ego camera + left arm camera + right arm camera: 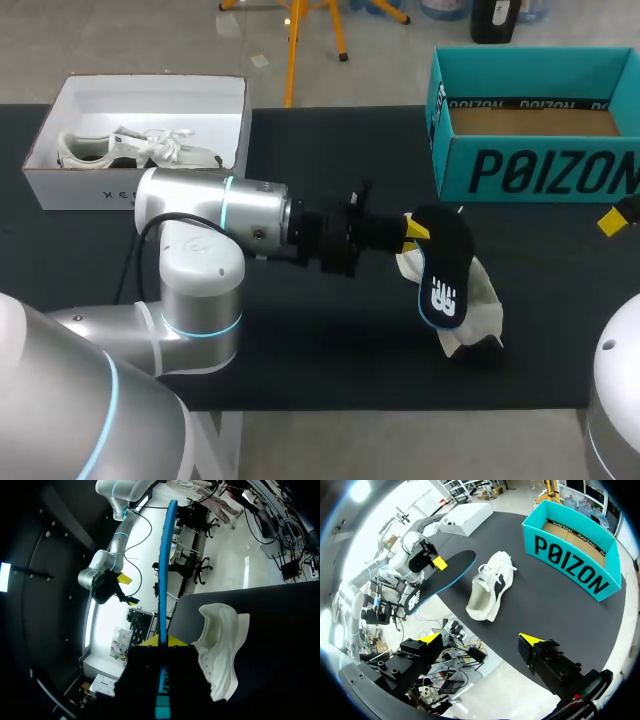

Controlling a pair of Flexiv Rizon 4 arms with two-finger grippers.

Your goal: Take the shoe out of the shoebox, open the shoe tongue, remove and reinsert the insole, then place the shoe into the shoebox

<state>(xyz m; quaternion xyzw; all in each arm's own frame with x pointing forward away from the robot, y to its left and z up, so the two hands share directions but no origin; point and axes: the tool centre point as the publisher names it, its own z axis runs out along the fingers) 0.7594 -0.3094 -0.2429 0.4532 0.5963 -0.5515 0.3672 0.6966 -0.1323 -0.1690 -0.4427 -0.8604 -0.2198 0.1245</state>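
My left gripper (413, 232) is shut on the toe end of a black insole (445, 272) with a blue edge, holding it in the air over the middle of the table. In the left wrist view the insole (164, 565) shows edge-on, pinched between the yellow tips (162, 641). Just below and beside it a white shoe (475, 305) lies on the black table; it also shows as the shoe (487, 587) ahead of my right gripper (480, 640). That gripper is wide open, empty, and well back from the shoe. The teal shoebox (540, 170) stands at the back right.
A white box (150, 95) at the back left holds another white shoe (130, 148). One yellow fingertip (612, 222) of my right gripper shows at the right edge, below the teal box. The black table mat (330, 370) reaches to the front edge.
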